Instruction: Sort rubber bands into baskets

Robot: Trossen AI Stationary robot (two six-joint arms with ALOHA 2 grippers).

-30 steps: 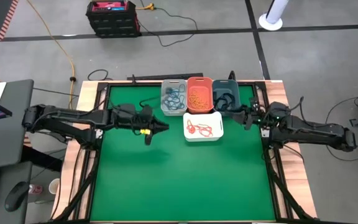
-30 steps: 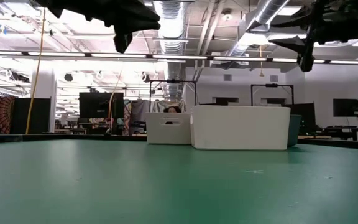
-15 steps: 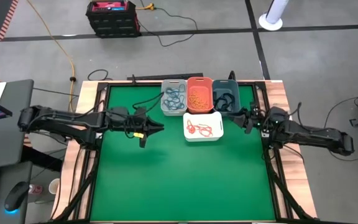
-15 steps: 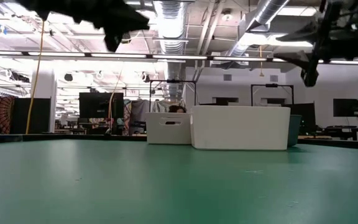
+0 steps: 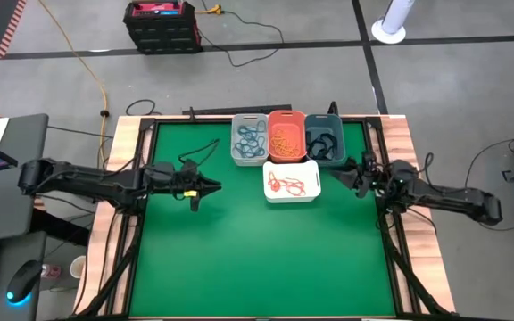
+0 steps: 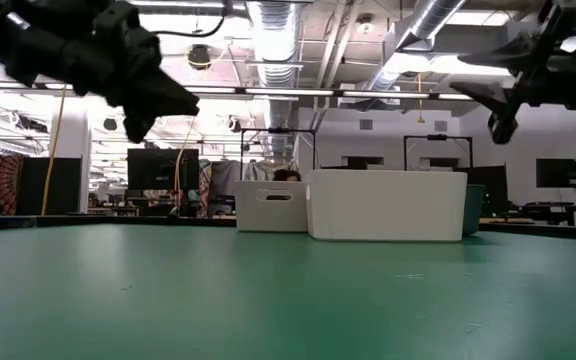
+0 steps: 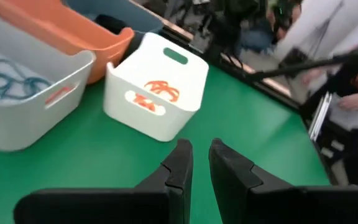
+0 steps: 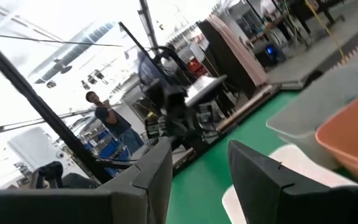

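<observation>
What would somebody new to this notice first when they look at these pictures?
Probably the cluster of four bins at the far middle of the green table: a grey bin with teal bands, an orange bin, a dark blue bin, and a white bin in front holding red bands. Next, the two dark arms reaching in from either side, the left end effector and right end effector both above the table, holding nothing.

arms: dark, jointed | left pincer (image 5: 205, 187): yellow mark | fingers (image 7: 180, 163): black, blocky

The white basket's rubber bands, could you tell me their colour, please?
Red, lying in the white basket; clearest in the high view.
</observation>
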